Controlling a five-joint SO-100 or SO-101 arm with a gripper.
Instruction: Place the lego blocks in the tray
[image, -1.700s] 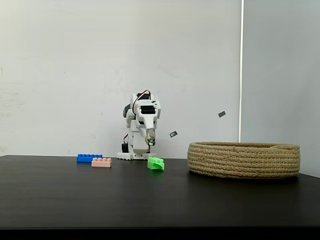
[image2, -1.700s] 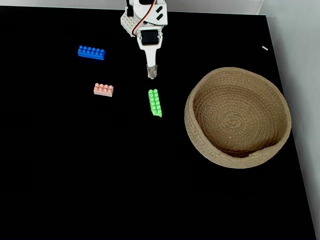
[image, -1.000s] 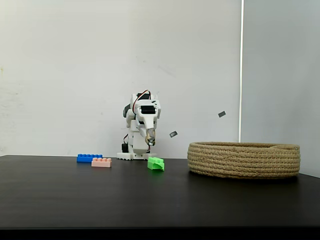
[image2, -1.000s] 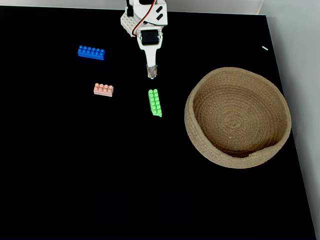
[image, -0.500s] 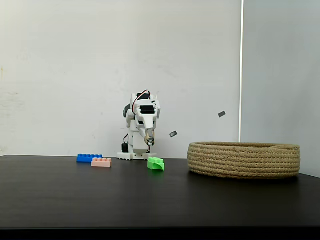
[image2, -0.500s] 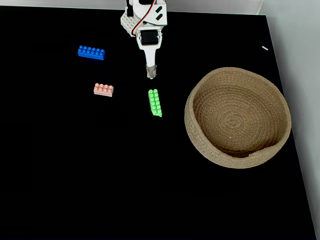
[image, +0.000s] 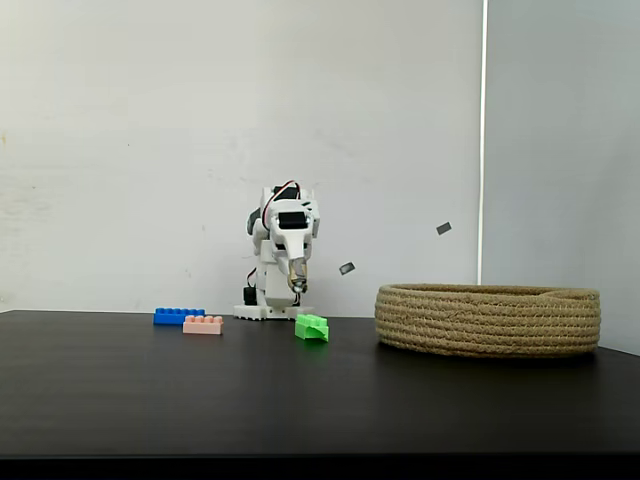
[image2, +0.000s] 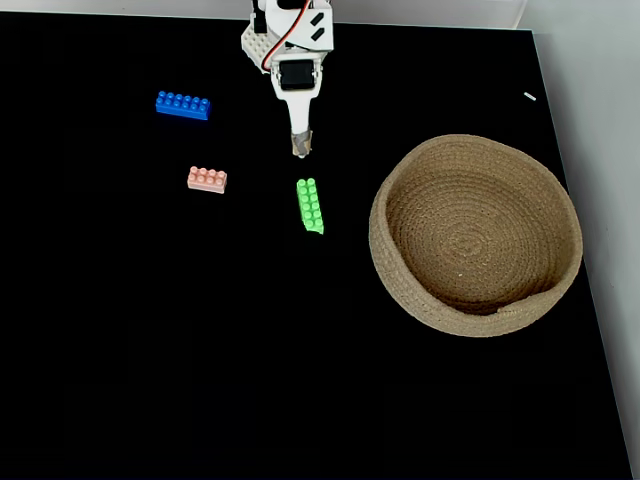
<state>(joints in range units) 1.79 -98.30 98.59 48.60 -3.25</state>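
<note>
Even, soft indoor light — both fixed views were sharp and free of motion blur.

The pale wall (image: 150, 130) was lit flatly, with no hard shadows, and the black table (image: 300, 400) took only a faint sheen at its far edge. From above, the table (image2: 150, 350) read as near-pure black — surface detail was lost, and no edge distortion showed.

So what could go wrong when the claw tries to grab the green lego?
The green brick is narrow and lies loose on the smooth black table, so the claw, now just behind it, might nudge it away. The basket has a raised rim; a low carry could bump it.
</note>
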